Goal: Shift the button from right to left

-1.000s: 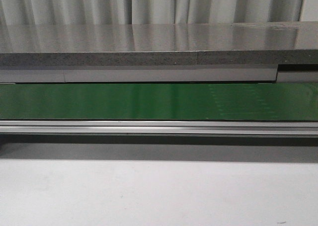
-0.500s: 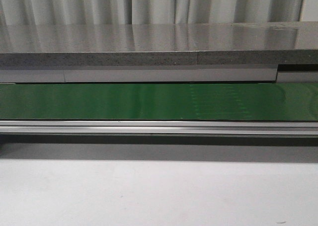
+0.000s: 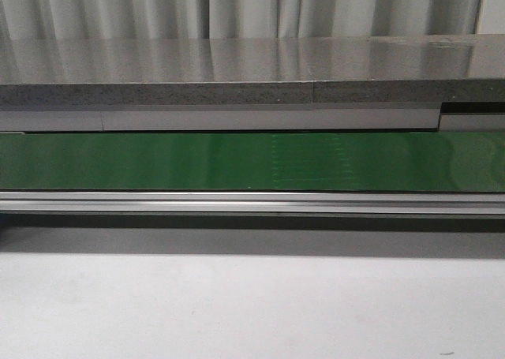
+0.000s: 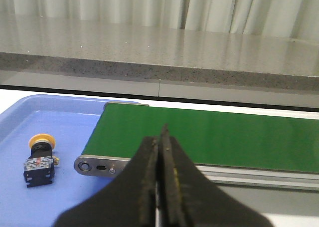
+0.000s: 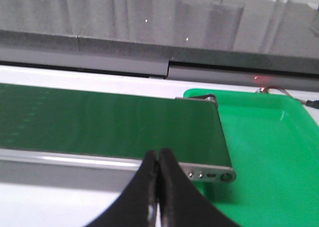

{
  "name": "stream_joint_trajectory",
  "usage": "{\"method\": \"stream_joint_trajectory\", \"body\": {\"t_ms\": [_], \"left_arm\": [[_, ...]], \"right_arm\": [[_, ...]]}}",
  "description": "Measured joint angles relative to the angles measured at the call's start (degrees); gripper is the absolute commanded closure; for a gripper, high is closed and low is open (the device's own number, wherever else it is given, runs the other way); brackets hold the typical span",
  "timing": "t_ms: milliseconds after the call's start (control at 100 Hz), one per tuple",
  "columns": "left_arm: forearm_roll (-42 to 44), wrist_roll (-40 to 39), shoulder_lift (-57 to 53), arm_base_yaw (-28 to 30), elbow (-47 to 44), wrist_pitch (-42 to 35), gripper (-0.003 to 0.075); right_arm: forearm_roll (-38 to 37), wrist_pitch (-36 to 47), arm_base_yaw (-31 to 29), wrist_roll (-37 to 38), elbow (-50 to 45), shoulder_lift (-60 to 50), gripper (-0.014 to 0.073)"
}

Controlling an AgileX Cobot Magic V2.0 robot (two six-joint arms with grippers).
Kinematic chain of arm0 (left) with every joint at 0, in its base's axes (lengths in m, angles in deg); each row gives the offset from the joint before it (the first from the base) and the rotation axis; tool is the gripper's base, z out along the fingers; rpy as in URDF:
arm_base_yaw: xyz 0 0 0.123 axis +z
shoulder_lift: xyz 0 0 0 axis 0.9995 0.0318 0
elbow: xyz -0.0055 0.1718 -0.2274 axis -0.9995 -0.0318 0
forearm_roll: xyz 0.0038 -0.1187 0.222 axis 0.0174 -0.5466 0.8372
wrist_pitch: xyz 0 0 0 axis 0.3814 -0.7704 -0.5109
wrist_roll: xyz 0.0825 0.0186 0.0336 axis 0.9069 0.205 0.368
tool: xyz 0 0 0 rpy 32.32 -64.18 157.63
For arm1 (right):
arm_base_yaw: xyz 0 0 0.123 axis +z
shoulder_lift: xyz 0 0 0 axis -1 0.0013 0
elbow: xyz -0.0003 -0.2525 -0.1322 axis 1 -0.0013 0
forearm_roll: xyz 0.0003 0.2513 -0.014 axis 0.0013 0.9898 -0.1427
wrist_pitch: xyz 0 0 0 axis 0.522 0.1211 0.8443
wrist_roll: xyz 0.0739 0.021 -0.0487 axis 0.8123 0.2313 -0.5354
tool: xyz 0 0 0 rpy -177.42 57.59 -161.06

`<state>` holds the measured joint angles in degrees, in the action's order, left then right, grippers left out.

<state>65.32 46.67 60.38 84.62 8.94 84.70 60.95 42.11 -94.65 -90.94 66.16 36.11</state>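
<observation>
The button (image 4: 40, 157), with a yellow-orange cap on a black body, lies on its side in the blue tray (image 4: 70, 119) beside the end of the green conveyor belt (image 4: 224, 134), in the left wrist view. My left gripper (image 4: 160, 137) is shut and empty, in front of the belt's end and apart from the button. My right gripper (image 5: 158, 157) is shut and empty, near the belt's other end (image 5: 99, 117). The green tray (image 5: 269, 137) beside it holds nothing that I can see. Neither gripper shows in the front view.
The green belt (image 3: 237, 162) runs across the front view in a metal frame (image 3: 237, 203), with a grey stone counter (image 3: 237, 59) and curtains behind it. A white table surface (image 3: 237, 312) lies in front.
Faint marks on the belt have drifted to the left. Nothing else in the front view has changed.
</observation>
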Motion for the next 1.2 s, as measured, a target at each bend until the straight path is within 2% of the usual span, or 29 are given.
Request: {"method": "stream_joint_trajectory", "body": {"t_ms": [240, 380, 530, 1200], "left_arm": [[0.0, 0.0, 0.0, 0.0, 0.0, 0.0, 0.0741], [0.0, 0.0, 0.0, 0.0, 0.0, 0.0, 0.0741], [0.0, 0.0, 0.0, 0.0, 0.0, 0.0, 0.0741], [0.0, 0.0, 0.0, 0.0, 0.0, 0.0, 0.0741]], "right_arm": [[0.4, 21.5, -0.4, 1.3, -9.3, -0.1, 0.0661], [-2.4, 26.8, -0.4, 7.2, -15.2, -1.1, 0.0661], [-3.2, 28.5, -0.4, 9.5, -18.9, -1.2, 0.0661], [-3.4, 28.5, -0.4, 9.8, -19.1, -1.2, 0.0661]]}}
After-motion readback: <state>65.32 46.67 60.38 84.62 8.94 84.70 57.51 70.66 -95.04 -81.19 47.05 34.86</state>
